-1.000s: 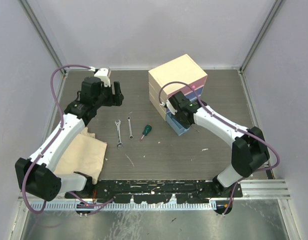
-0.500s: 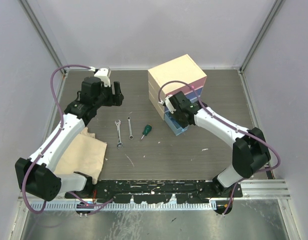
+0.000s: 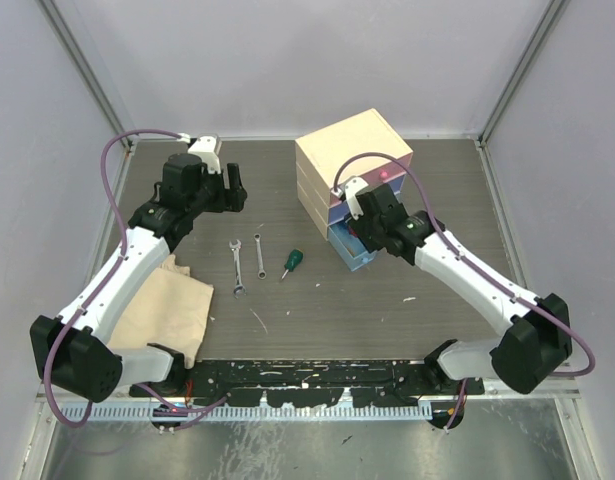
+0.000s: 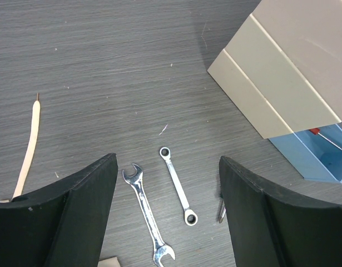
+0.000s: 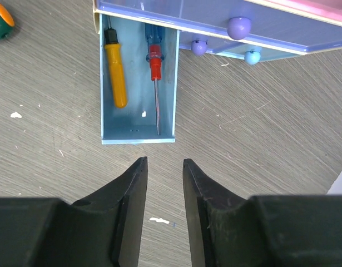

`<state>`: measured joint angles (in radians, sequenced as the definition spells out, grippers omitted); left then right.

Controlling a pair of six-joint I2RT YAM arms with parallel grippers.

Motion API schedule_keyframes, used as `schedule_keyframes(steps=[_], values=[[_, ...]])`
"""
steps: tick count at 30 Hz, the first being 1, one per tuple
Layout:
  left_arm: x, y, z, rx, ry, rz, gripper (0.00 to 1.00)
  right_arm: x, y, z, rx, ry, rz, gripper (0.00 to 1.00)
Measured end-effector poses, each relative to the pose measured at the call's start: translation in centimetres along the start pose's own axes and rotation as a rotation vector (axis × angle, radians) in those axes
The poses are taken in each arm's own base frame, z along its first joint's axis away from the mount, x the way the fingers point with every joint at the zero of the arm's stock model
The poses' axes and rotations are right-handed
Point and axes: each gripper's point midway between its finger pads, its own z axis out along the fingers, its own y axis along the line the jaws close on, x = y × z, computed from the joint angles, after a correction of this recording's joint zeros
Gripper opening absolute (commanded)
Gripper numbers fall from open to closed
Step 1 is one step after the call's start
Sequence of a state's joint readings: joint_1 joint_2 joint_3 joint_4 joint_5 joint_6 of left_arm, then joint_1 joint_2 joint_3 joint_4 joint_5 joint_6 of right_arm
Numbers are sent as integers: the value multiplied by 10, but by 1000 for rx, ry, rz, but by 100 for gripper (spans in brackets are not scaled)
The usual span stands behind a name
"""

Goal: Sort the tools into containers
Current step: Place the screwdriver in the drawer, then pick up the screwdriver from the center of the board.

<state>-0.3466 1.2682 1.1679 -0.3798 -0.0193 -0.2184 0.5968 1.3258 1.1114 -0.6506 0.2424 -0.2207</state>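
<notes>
1. Left jaws: spread wide and empty, hanging above the open-end wrench (image 4: 147, 214) and the ring wrench (image 4: 178, 185), which lie side by side on the desk (image 3: 317, 310).
2. Right jaws: slightly parted with nothing between them, poised just in front of the pulled-out blue drawer (image 5: 137, 139) of the chest (image 3: 352, 150).
3. Blue drawer: I see the orange-handled screwdriver (image 5: 116, 72) and the red-handled screwdriver (image 5: 154, 55) lying parallel inside.
4. Green-handled screwdriver (image 3: 291, 262): on the desk between the wrenches and the chest; its shaft seems to point toward the near edge.

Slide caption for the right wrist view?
Right pincer, jaws slightly apart and empty, facing the open blue drawer holding an orange-handled screwdriver and a red-handled screwdriver.
</notes>
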Motion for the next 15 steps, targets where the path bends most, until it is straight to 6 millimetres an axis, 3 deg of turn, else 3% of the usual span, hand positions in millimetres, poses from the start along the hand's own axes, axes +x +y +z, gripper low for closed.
schedule_keyframes(steps=[8,15], values=[[0,0,0,0,0,0,75,2,10,-13,-48,-121,150,41],[0,0,0,1,0,0,75,5,43,-16,-188,-242,356,42]])
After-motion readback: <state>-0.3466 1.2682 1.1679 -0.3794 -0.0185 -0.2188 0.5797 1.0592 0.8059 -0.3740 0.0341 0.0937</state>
